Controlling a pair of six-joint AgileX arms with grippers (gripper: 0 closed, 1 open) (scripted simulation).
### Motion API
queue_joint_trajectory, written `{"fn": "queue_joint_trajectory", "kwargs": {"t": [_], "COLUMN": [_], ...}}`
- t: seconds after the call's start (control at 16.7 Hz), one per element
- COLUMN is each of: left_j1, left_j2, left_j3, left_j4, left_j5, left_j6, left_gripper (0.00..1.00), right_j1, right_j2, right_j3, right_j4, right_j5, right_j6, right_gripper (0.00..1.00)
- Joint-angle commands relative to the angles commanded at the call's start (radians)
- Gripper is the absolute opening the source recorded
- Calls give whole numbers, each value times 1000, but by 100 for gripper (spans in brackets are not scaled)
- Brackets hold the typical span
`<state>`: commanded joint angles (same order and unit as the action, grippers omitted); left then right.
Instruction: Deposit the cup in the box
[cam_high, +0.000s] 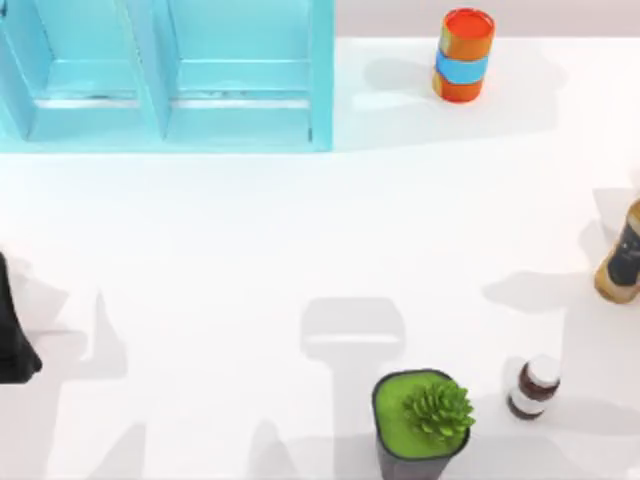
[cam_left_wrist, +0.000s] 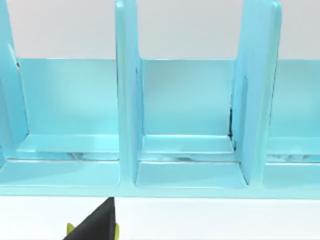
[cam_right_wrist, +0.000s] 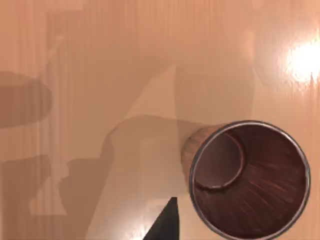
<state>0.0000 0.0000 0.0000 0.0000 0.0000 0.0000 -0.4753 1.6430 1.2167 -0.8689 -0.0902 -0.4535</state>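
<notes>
The cup (cam_right_wrist: 250, 180) appears close up in the right wrist view, seen from above: a dark brown inside with a metal-looking rim and pinkish ribbed sides. A dark finger (cam_right_wrist: 164, 222) of my right gripper pokes in beside it; whether it touches the cup is unclear. The turquoise box (cam_high: 320, 90) stands at the table's far left, its compartments split by thick dividers (cam_left_wrist: 127, 100). My left arm (cam_high: 12, 345) sits at the left edge, with a dark fingertip (cam_left_wrist: 97, 225) just in front of the box.
An orange cylinder with a blue band (cam_high: 463, 55) stands at the back right. A tan bottle (cam_high: 620, 255) is at the right edge. A small brown white-capped bottle (cam_high: 532, 387) and a potted green plant (cam_high: 420, 425) stand near the front.
</notes>
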Motion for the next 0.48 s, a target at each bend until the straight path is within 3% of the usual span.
{"fn": "queue_joint_trajectory", "kwargs": {"t": [0.12,0.48], "left_j1": [0,0], "left_j2": [0,0], "left_j3": [0,0], "left_j4": [0,0], "left_j5": [0,0], "left_j6": [0,0], "left_gripper": [100,100], "right_j1": [0,0], "right_j2": [0,0], "right_j3": [0,0], "right_j4": [0,0], "right_j5": [0,0], "right_j6": [0,0], "right_gripper": [98,100]}}
